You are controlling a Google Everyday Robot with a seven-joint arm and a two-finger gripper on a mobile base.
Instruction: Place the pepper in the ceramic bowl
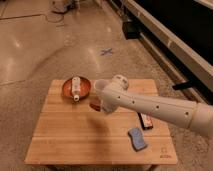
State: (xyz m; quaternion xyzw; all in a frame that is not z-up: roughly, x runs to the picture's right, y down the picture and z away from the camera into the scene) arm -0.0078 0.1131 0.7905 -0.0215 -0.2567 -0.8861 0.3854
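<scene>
The dark red pepper (93, 105) hangs at the tip of my gripper (97, 107), which is shut on it and holds it above the table, just right of and in front of the ceramic bowl. The orange-brown ceramic bowl (66, 89) sits at the table's back left with a white bottle-like object (76, 87) lying in it. My white arm reaches in from the right and hides most of the gripper's fingers.
A white cup (99, 85) stands right of the bowl, partly behind my arm. A black-white-red flat bar (146, 120) and a blue block (137, 138) lie on the wooden table (65, 140) at the right. A blue cross marks the floor behind.
</scene>
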